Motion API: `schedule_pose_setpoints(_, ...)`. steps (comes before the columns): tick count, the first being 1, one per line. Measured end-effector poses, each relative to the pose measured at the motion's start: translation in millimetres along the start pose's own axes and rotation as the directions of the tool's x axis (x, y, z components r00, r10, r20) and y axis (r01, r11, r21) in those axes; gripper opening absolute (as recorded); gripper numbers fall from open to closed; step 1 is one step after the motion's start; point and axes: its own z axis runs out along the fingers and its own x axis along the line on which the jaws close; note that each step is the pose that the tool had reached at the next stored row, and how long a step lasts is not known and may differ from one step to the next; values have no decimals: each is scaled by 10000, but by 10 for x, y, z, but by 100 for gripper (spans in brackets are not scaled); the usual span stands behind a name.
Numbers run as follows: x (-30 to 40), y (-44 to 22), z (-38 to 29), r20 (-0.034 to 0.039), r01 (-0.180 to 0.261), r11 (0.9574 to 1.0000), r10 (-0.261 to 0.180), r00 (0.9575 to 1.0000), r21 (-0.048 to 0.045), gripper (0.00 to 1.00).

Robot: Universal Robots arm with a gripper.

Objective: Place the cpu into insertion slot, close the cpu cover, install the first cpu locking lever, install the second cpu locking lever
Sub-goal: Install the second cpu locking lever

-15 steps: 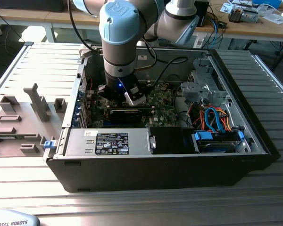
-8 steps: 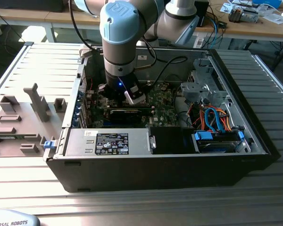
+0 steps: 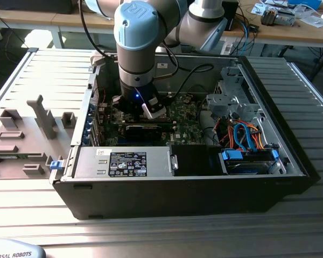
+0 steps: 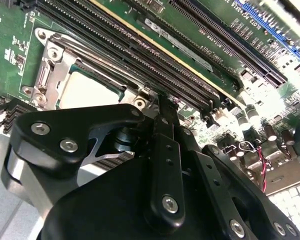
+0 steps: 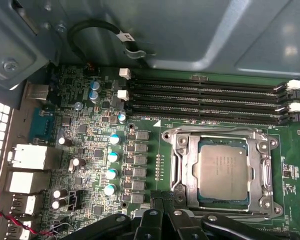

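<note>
One cpu [image 5: 223,170] seated in socket, one cpu cover [image 5: 186,170] shut over it. One gripper [image 5: 162,214] just beside; fingers pressed together, grasping nothing.

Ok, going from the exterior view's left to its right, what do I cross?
Grey fixture blocks → blue latch → labelled silver power supply → green motherboard → orange and blue cables → case right wall.

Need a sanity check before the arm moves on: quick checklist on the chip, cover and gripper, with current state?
1. Chip seated flat in the socket: ok.
2. Cover closed over the chip edges: ok, frame lies flat around it.
3. Locking levers latched: cannot tell.
4. Gripper empty: ok.
5. Gripper near the socket: ok, fingertip sits by the frame's edge, beside the memory slots.
6. Arm inside the open computer case: ok.
</note>
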Motion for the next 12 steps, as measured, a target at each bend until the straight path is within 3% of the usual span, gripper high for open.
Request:
schedule_pose_setpoints(6, -13, 11, -56, -2, 7, 10000, -7, 10000, 27, 11)
schedule_pose_setpoints(7, -32, 11, -61, -5, 5, 10000, -5, 10000, 44, 11)
schedule_pose_setpoints(9, -147, 12, -62, -19, 3, 10000, -3, 10000, 87, 11)
schedule_pose_setpoints(12, -198, 15, -62, -28, 0, 9999, 1, 10000, 144, 11)
